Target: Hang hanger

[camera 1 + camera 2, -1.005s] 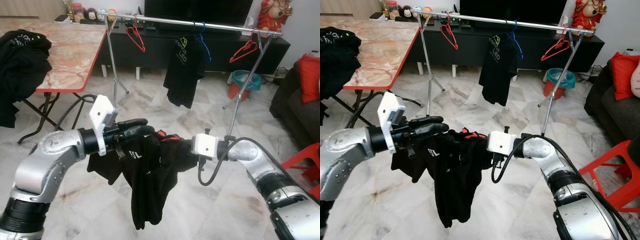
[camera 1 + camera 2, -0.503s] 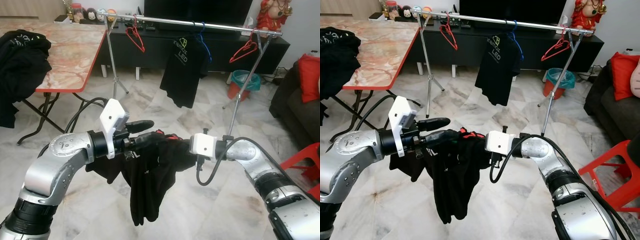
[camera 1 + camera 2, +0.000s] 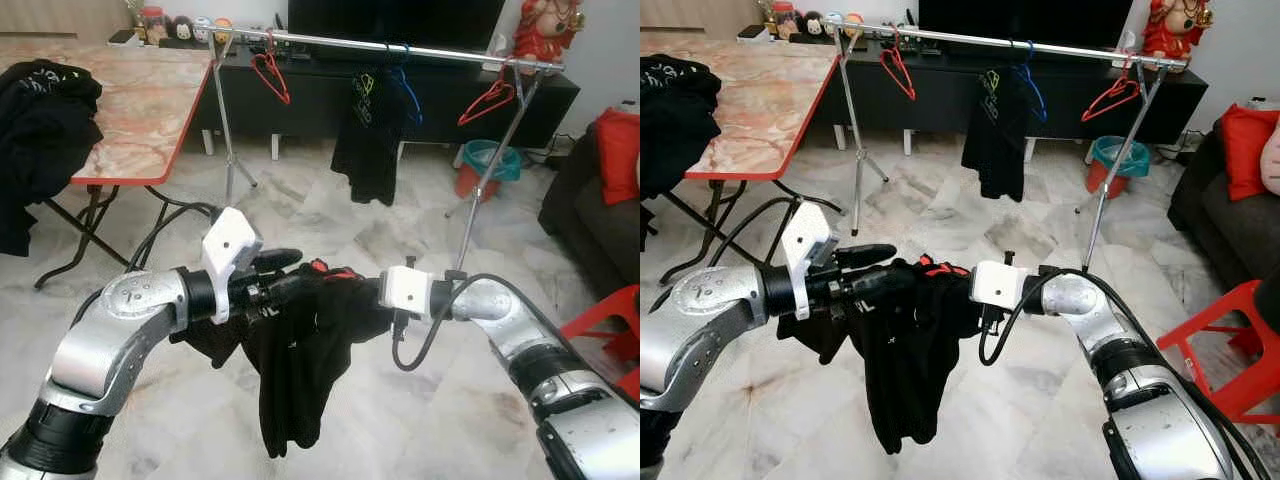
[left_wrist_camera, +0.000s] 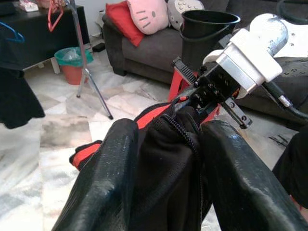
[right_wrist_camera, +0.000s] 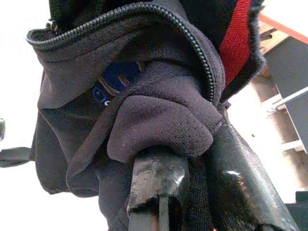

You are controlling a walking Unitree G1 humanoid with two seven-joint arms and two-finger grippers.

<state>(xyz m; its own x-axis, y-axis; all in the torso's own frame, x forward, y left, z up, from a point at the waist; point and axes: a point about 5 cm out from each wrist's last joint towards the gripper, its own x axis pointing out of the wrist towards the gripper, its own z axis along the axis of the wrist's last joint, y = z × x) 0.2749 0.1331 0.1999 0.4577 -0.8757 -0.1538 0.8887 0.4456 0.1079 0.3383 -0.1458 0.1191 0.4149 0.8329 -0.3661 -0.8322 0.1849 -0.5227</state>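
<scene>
The fingers of the left gripper, long, glossy and black, are spread with a fold of a black zip-up garment bunched between them; the left wrist view shows the zipper teeth and a red lining running between the two fingers. The fingers of the right gripper pinch the same garment from the other side, a ribbed knit edge wadded over them in the right wrist view, where a small blue piece sits in the cloth. Whether that piece is a hanger cannot be told. The garment hangs slack between both silver arms, above the pale marbled floor.

On the far left a marble-patterned tabletop with a red rim carries a heap of dark clothing. Behind, a thin metal clothes rail on slanted legs holds a red hanger, then a black shirt with a small yellow-green print too small to read, then an empty blue hanger, then another red hanger. A red bin with a teal liner stands by the rail's right legs.
</scene>
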